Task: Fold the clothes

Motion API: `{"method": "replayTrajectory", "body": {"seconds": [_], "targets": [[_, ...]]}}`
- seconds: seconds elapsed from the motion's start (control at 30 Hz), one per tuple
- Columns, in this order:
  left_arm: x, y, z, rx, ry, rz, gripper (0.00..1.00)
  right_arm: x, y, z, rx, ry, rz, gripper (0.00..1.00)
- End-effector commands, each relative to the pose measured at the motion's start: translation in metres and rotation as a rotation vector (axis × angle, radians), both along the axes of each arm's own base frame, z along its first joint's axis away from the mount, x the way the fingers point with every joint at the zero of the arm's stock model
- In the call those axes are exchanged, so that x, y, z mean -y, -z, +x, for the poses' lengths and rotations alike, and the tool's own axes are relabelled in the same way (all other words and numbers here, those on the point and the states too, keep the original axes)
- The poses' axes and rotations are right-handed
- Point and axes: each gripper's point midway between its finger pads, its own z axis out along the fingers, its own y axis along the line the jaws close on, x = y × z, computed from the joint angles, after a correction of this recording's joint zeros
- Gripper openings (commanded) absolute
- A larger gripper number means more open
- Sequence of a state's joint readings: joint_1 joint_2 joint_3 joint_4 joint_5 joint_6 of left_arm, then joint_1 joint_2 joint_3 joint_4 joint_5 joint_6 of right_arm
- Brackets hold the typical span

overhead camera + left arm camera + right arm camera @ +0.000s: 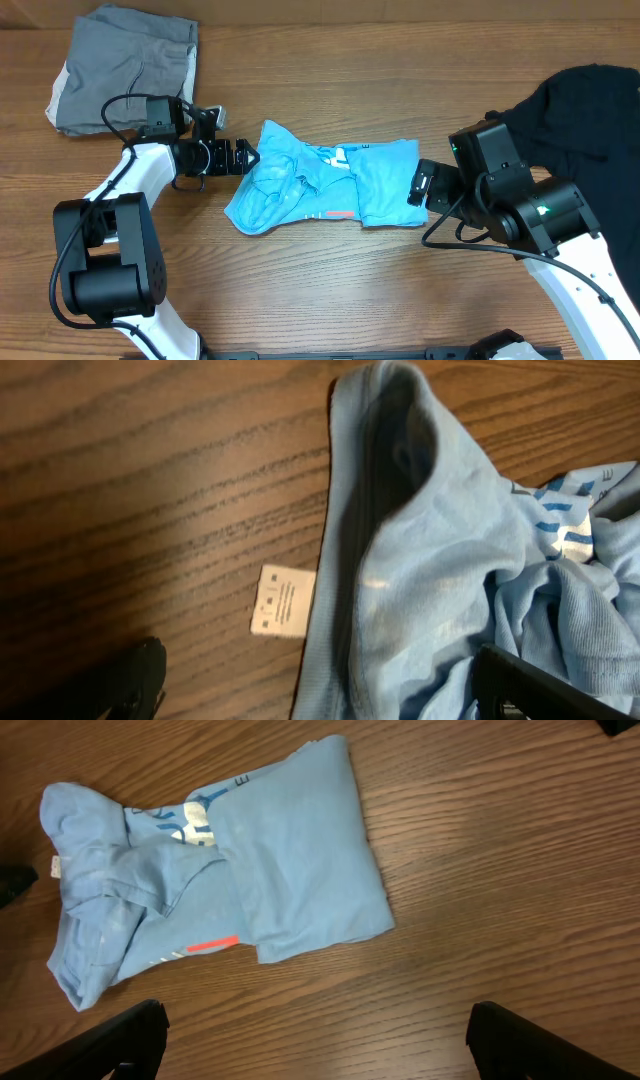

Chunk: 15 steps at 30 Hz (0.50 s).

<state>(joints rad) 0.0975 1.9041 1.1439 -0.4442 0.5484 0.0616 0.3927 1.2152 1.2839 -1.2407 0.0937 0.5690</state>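
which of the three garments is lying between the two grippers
The light blue T-shirt, with the left gripper at one end and the right gripper at the other. The grey garment and the black garment lie off to the sides.

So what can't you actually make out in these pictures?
Small white printed label, left wrist view: print too tiny to read.
Crumpled light blue cloth T-shirt, every view: folds hide most lettering.
Black cloth garment, overhead: cut by the right edge, partly under the right arm.
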Motion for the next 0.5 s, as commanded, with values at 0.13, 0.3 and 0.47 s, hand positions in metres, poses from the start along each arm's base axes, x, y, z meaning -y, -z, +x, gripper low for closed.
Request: {"method": "replayTrajectory", "body": {"seconds": [0.13, 0.3, 0.47], "targets": [[0.002, 0.001, 0.006, 0.039, 0.059, 0.036, 1.0, 0.001, -0.001, 0.003, 0.006, 0.011, -0.005, 1.0], [0.006, 0.02, 0.0, -0.014, 0.066, 0.008, 1.0, 0.001, -0.001, 0.003, 0.007, 0.011, -0.005, 1.0], [0.017, 0.039, -0.009, -0.068, 0.097, -0.033, 1.0, 0.001, -0.001, 0.003, 0.007, 0.011, -0.005, 1.0]]}}
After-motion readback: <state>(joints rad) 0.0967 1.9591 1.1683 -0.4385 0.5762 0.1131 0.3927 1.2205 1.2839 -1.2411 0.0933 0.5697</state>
